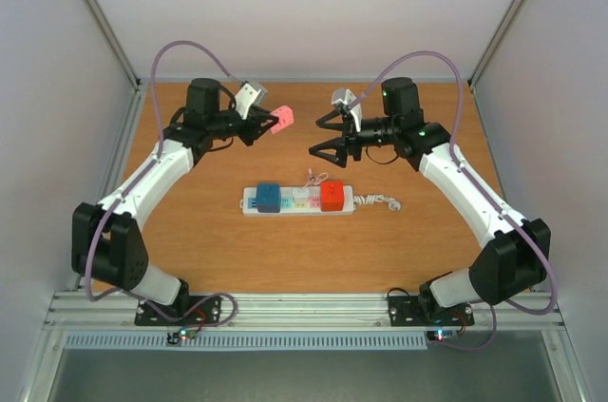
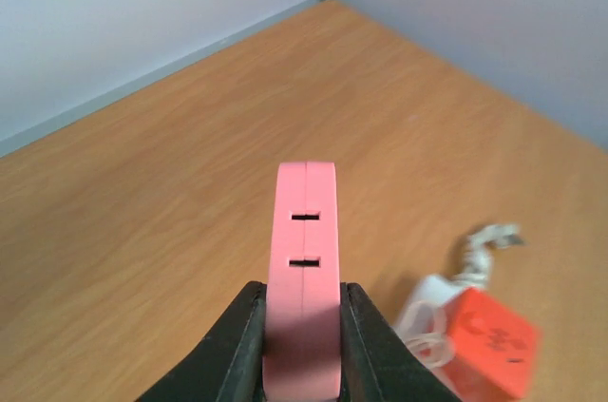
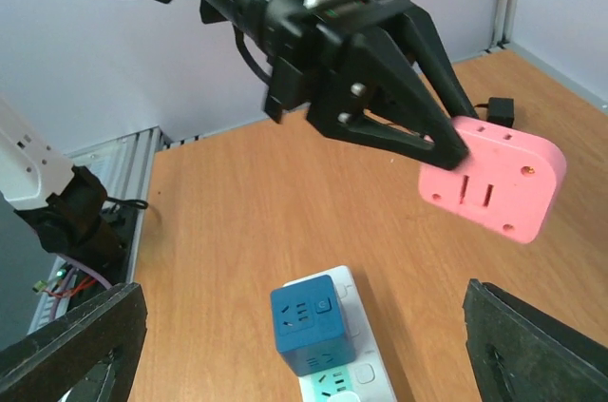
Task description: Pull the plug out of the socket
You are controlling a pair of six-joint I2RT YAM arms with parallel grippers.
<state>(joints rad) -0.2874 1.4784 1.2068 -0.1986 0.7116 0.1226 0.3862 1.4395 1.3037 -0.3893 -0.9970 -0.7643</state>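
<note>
— Where's the pink plastic block plug point(image 1: 282, 118)?
— Off the long white plastic power strip point(image 1: 302, 202). It is up in the air beyond the strip's far long side, toward its left half and well apart from it. The left claw point(image 1: 271, 123) pinches its flat sides, and two slots show on its narrow edge.
— And the strip?
— Flat on the wooden counter point(image 1: 190, 231), lying left to right, pastel outlet faces up, curly white cord point(image 1: 380, 201) at its right end.

A wooden counter point(image 1: 190, 250) fills the middle of the top view. Just below its centre the long white socket point(image 1: 302, 200) lies flat, running left to right. Its curly white cord point(image 1: 380, 201) trails off the right end onto the wood.
</note>
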